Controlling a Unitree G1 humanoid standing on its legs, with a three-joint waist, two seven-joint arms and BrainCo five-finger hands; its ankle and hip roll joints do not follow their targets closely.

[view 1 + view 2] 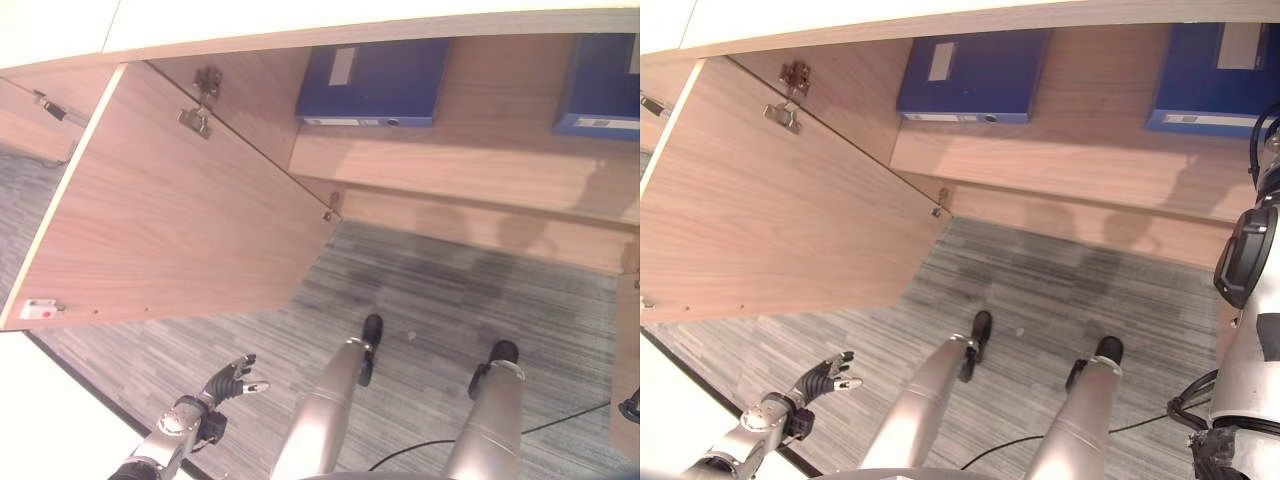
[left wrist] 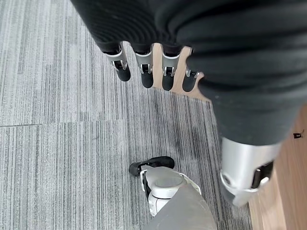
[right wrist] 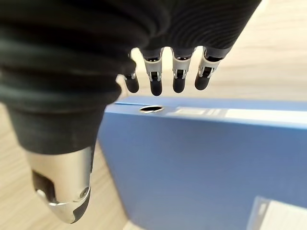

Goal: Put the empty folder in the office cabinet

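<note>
While open, cabinet door: swung out at the cabinet's left edge, two metal hinges along its inner side.
Cabinet shelf: wood grain, carrying two blue folders lying flat.
Left folder: near the shelf's left end, just beside the door's hinge side, white label on top.
Right folder: at the shelf's right end, well apart from the other, spine with a round finger hole.
Right hand: just above that folder's spine edge, fingers straight and relaxed, clasping nothing.
Left hand: low over grey carpet, fingers loosely spread, holding nothing.
</note>
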